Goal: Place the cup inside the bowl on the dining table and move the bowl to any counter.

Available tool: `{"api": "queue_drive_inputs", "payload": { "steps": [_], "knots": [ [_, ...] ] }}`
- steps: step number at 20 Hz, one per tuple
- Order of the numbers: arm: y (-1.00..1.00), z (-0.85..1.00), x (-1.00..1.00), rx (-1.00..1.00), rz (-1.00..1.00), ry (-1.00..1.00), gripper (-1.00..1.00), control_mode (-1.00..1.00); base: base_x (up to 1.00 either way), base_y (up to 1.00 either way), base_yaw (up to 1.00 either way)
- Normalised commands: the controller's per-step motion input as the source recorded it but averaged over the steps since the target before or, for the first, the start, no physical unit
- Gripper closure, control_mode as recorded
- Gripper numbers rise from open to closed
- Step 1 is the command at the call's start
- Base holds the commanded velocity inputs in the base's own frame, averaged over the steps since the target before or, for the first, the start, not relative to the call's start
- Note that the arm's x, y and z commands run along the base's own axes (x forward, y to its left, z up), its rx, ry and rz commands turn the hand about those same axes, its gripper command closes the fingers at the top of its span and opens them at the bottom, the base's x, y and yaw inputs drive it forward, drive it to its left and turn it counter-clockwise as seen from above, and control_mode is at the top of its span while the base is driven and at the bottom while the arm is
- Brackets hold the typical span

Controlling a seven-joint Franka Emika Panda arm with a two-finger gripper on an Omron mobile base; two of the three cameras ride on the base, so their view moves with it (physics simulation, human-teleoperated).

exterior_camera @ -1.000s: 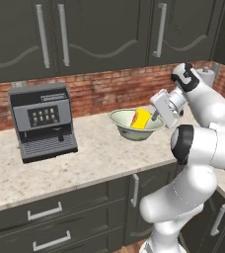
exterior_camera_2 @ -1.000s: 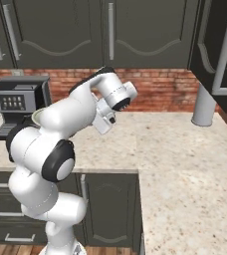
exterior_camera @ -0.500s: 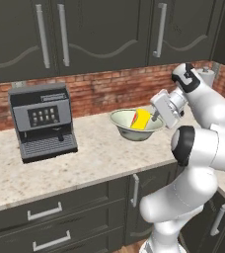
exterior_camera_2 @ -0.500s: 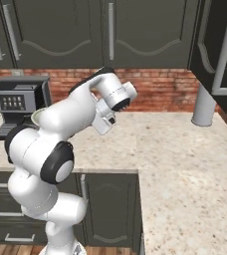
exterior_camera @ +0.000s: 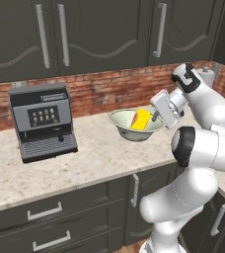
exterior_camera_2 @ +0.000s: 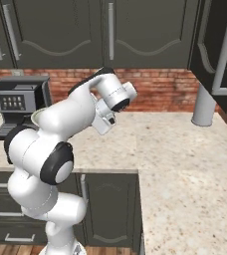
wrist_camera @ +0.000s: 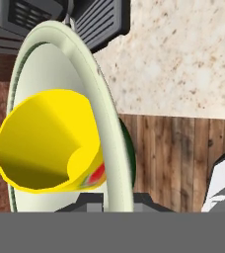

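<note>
The hand [exterior_camera: 156,116], clenched on the rim of the bowl [exterior_camera: 133,126], holds it just above the worktop [exterior_camera: 85,158], the cup [exterior_camera: 141,119] lying tilted inside. A sudden tilt or a slip at the thin rim could spill the cup. The coffee machine [exterior_camera: 44,121] stands well left of the bowl, leaving bare stone beneath it.
</note>
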Motion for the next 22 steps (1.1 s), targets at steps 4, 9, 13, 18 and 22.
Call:
{"api": "queue_drive_inputs", "payload": {
  "steps": [4, 9, 13, 18, 22],
  "knots": [
    [0.00, -0.20, 0.01, 0.00, 0.00, -0.01, 1.00, -1.00, 0.00, 0.00, 0.00],
    [0.00, -0.14, 0.08, 0.00, 0.00, 0.00, 1.00, -1.00, 0.00, 0.00, 0.00],
    [0.00, -0.05, 0.10, 0.00, 0.00, 0.00, 1.00, -1.00, 0.00, 0.00, 0.00],
    [0.00, -0.09, 0.28, 0.00, 0.00, -0.05, 1.00, -1.00, 0.00, 0.00, 0.00],
    [0.00, -0.30, 0.36, -0.01, 0.00, -0.17, 1.00, -1.00, 0.00, 0.00, 0.00]
  ]
}}
